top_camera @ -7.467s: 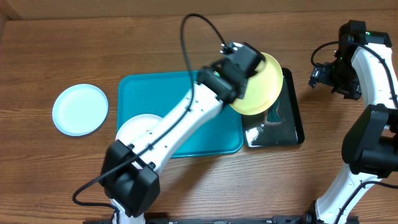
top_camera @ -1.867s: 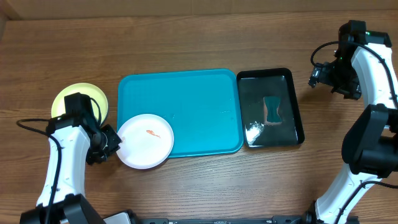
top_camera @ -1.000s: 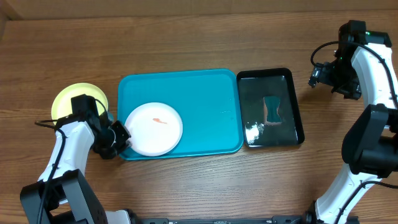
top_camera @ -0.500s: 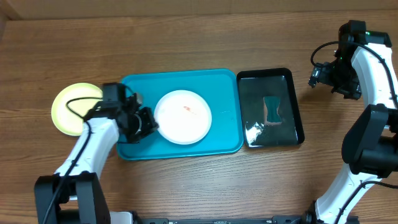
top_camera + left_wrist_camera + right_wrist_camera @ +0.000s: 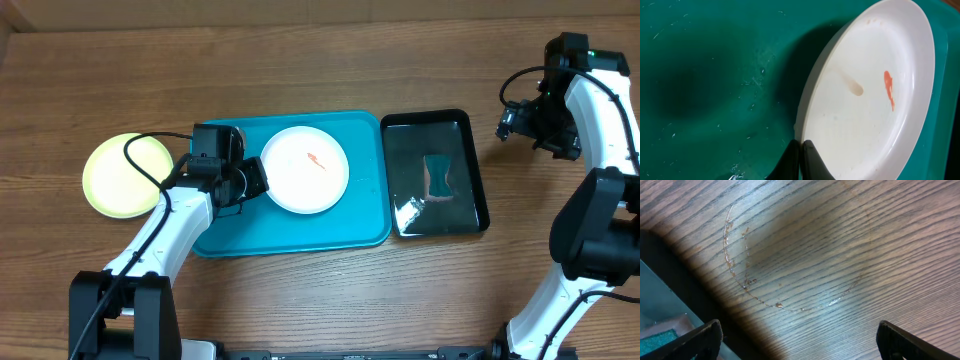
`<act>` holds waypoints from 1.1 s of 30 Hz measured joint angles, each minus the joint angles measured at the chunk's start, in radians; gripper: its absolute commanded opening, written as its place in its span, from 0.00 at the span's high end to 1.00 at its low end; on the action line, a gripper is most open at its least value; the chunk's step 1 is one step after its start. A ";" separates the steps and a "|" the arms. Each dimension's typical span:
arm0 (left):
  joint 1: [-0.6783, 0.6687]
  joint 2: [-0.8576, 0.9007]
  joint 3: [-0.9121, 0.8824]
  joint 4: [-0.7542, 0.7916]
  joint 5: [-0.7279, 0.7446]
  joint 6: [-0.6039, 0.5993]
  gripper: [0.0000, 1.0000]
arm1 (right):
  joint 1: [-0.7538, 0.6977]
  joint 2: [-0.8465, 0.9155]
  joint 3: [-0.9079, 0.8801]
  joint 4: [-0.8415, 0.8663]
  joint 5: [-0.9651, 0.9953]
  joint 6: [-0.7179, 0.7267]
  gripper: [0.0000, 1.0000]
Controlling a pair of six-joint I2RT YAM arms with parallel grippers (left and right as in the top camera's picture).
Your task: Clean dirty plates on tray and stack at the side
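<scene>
The white plate (image 5: 306, 168) with an orange-red smear lies over the turquoise tray (image 5: 330, 225), toward its back middle. My left gripper (image 5: 254, 181) is shut on the plate's left rim. In the left wrist view the jaws (image 5: 801, 150) pinch the rim of the white plate (image 5: 875, 100) above the tray floor (image 5: 700, 75). The yellow-green plate (image 5: 122, 175) lies on the table left of the tray. The pale blue plate does not show. My right gripper (image 5: 520, 120) is open and empty over bare wood right of the black tray; its fingers (image 5: 797, 345) are spread wide.
A glossy black tray (image 5: 470, 215) with water and a teal sponge (image 5: 438, 177) stands right of the turquoise tray. Its edge (image 5: 670, 290) shows in the right wrist view, beside a wet ring mark (image 5: 790, 255) on the wood.
My left gripper has moved the white plate from the tray's front left corner rightward and back across the tray. The right arm has not moved.
</scene>
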 measured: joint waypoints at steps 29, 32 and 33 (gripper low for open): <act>-0.019 0.062 0.000 0.038 -0.036 0.027 0.96 | 0.000 0.000 0.000 0.000 0.000 0.000 0.00; -0.019 0.089 0.000 0.050 -0.036 0.028 0.96 | 0.000 0.000 0.000 0.001 0.000 0.001 0.00; -0.019 0.093 0.000 0.052 -0.037 0.031 0.96 | 0.000 0.000 0.000 0.000 0.000 0.000 0.00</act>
